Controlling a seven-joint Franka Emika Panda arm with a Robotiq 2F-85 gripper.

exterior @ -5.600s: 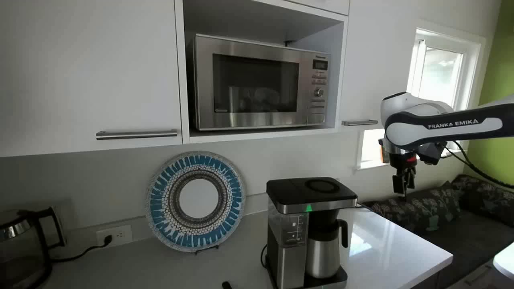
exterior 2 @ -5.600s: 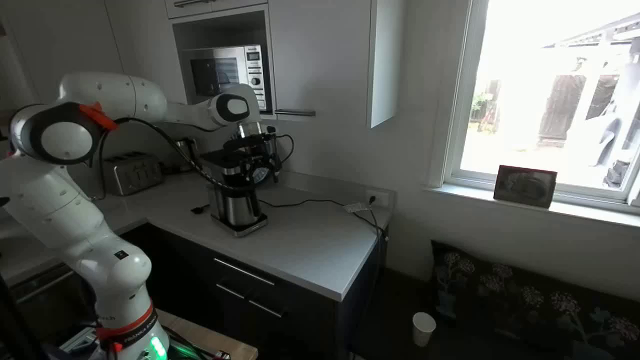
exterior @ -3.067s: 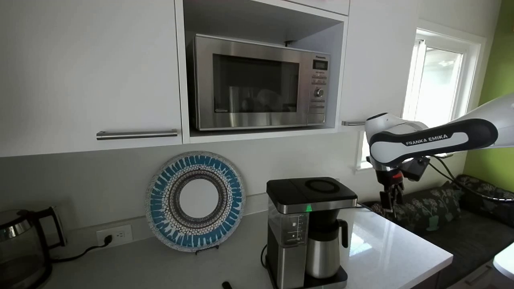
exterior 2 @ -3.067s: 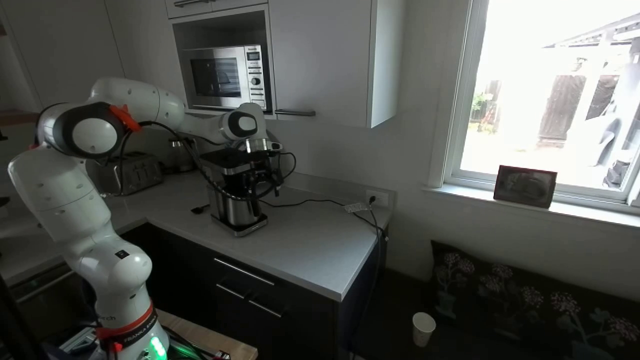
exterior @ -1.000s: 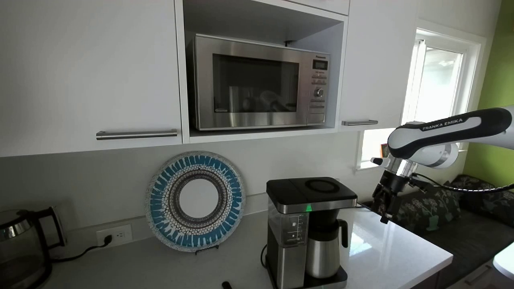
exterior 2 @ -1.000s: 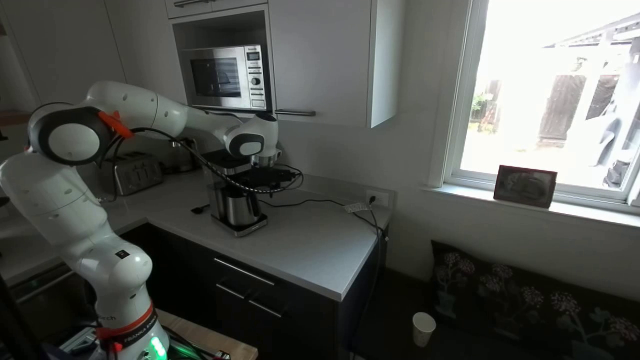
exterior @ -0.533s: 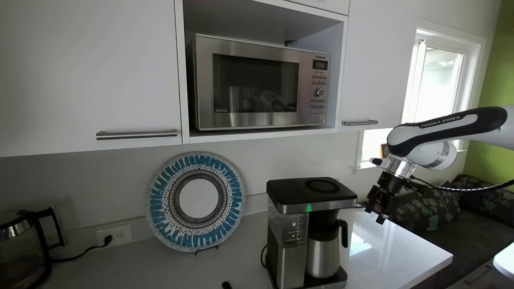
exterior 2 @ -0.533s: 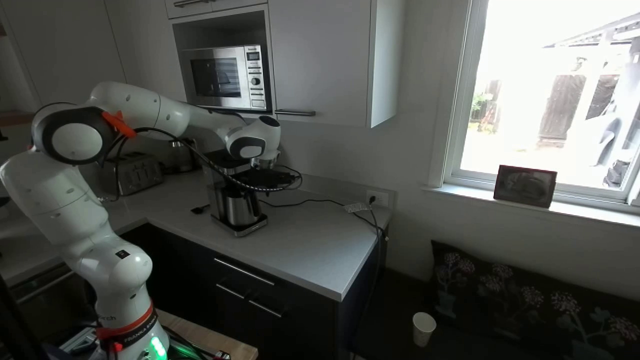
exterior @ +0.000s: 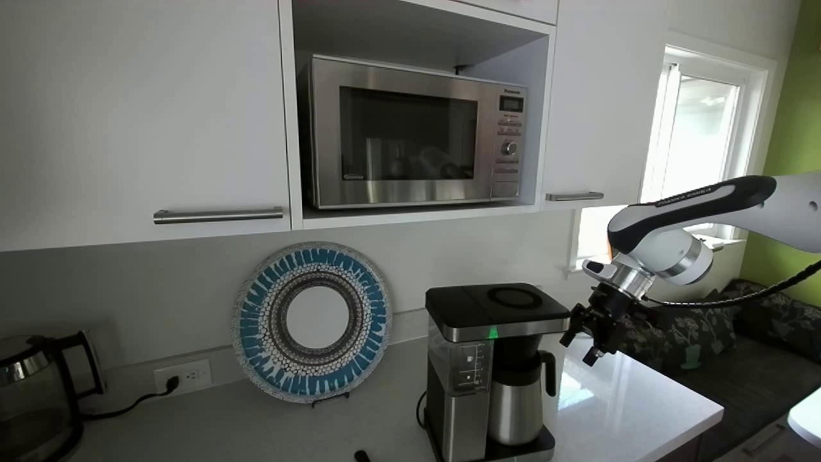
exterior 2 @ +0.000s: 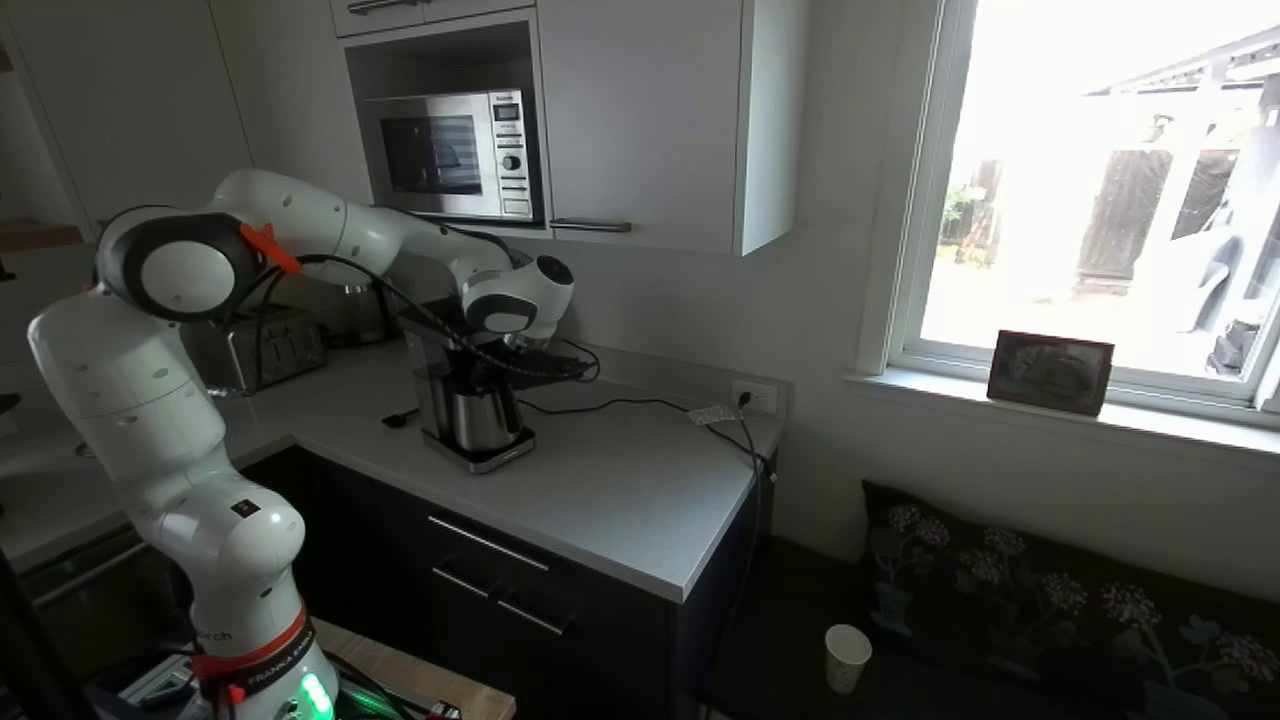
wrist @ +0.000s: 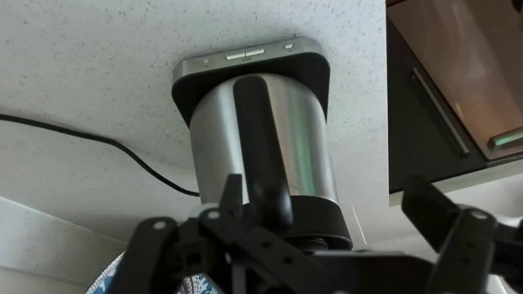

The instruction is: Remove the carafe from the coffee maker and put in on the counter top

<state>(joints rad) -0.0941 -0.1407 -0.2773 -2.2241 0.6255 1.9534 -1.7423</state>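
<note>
Claw [exterior: 578, 350] nearer carafe [exterior: 516, 412] in coffee maker [exterior: 465, 423]

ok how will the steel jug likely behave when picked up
The jug looks like stiff metal, so it probably won't squash. Its smooth sides could be slippery. Lifted by its handle, which sits on one side, it may tilt.

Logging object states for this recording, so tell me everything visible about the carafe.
The carafe is a cylindrical jug, its body apparently brushed steel, with a black lid and a long black handle. It stands upright on the black base of the coffee maker, beneath the black brew basket; whether lid and basket touch is unclear. Any contents are hidden. The handle faces the open claw, which appears apart from it in an exterior view.
</note>
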